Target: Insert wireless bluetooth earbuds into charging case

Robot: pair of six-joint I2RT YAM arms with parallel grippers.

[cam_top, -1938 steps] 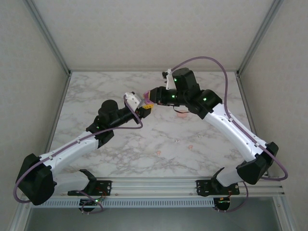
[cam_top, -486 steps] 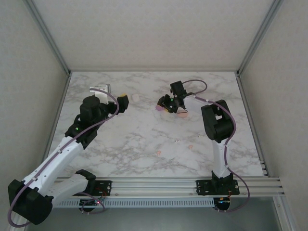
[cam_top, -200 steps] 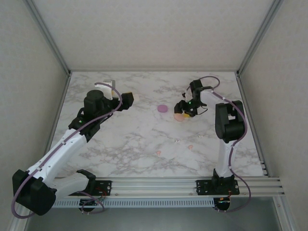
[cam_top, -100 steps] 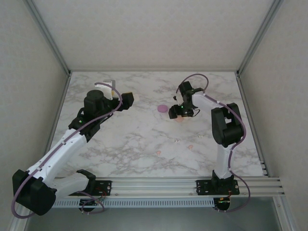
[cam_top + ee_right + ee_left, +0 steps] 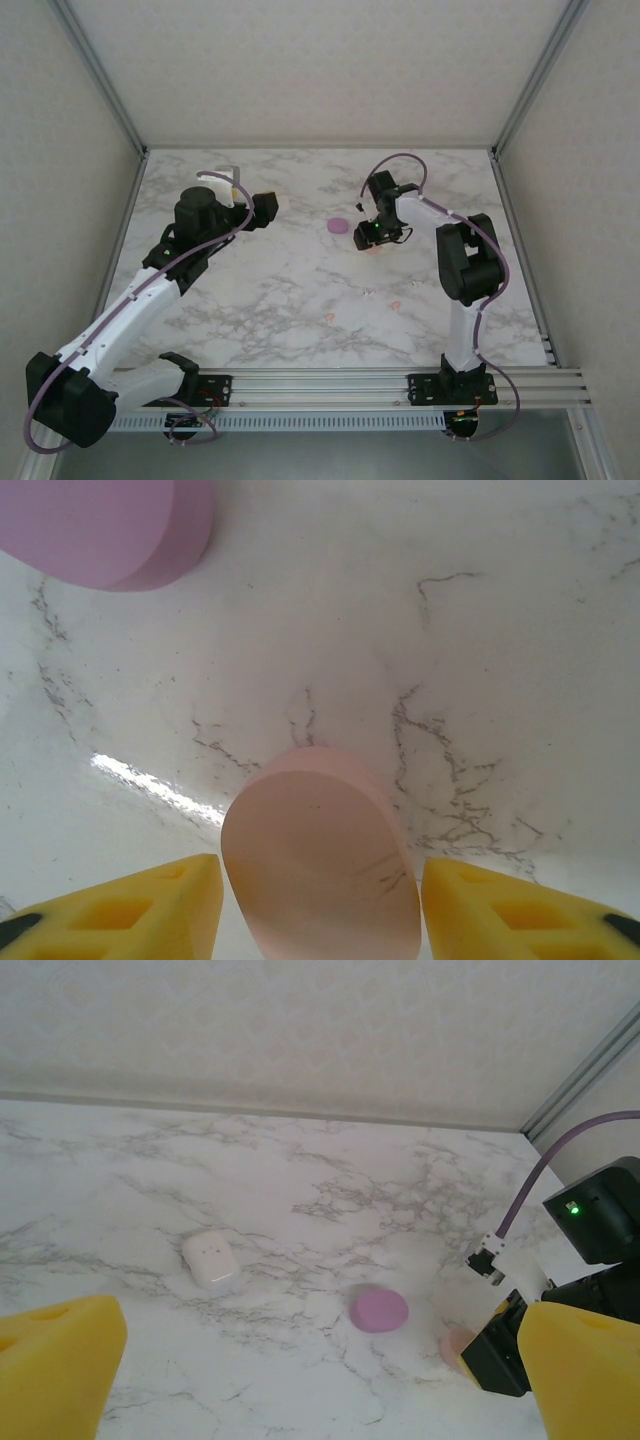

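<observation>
A: So, from the overhead camera, where do the earbuds [image 5: 395, 305] lie?

B: Loose on the marble table [image 5: 250, 300], four tiny specks in the near middle, well apart from both grippers. The right gripper [image 5: 367, 236] is down at the pink case [image 5: 375, 248], with the purple case [image 5: 339, 226] just to its left. The left gripper [image 5: 263, 208] hangs over the far left part of the table.

A: And the left wrist camera?

B: Its yellow fingers [image 5: 55, 1370] stand wide apart with nothing between them. Ahead lie the white case [image 5: 211, 1258], lid shut, and the purple case. The pink case peeps out beside the right gripper's black body.

A: The right wrist camera?

B: The pink case lies flat, smooth top up, between the two yellow fingertips [image 5: 520, 910], each just beside its flank. Whether they pinch it I cannot tell. The purple case sits at the upper left, apart from the pink case
</observation>
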